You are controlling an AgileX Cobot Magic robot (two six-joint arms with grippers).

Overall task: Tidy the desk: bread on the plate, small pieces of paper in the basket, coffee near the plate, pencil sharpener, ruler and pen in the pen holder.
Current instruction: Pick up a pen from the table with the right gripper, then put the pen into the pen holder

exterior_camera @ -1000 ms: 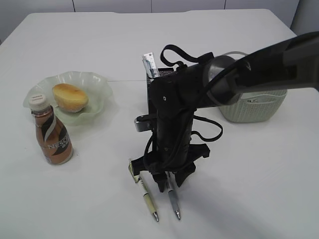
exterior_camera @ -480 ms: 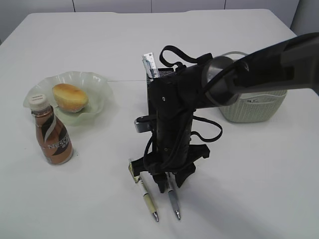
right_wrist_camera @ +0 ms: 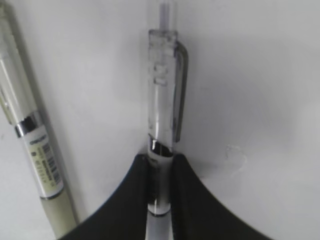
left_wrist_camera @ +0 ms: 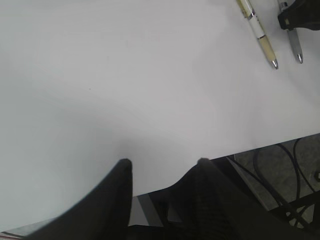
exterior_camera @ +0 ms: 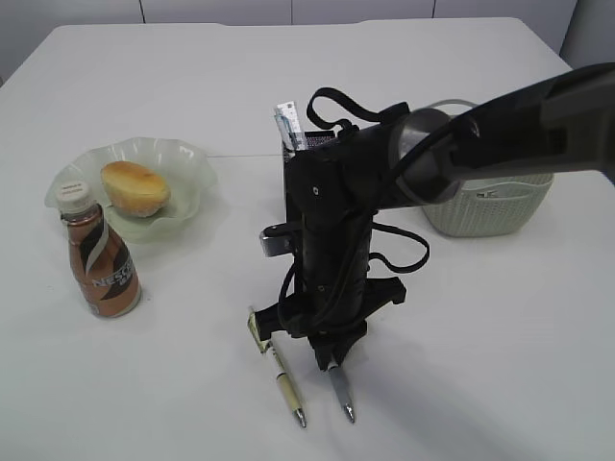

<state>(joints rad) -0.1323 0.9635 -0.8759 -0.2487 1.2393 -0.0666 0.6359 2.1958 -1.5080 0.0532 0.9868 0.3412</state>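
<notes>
My right gripper [exterior_camera: 330,363] points down at the desk [exterior_camera: 192,403] and is shut on the clear grey pen [right_wrist_camera: 162,100] at its grip; the pen's tip [exterior_camera: 347,411] sticks out toward the front. A cream pen [exterior_camera: 286,386] lies just left of it. My left gripper [left_wrist_camera: 162,161] hangs open and empty over the desk's front edge. The bread [exterior_camera: 135,187] sits on the plate [exterior_camera: 197,165], with the coffee [exterior_camera: 101,264] next to it. The ruler [exterior_camera: 288,125] stands in the pen holder [exterior_camera: 287,182], mostly hidden by my right arm. Pencil sharpener and paper pieces are out of view.
The basket [exterior_camera: 490,206] stands at the right behind my right arm. The cream pen [right_wrist_camera: 37,150] lies close to my right fingers. Cables hang below the desk's front edge [left_wrist_camera: 280,170].
My right gripper's jaws have closed onto the grey pen, and the pen's tip has shifted slightly right. The left gripper has not moved.
</notes>
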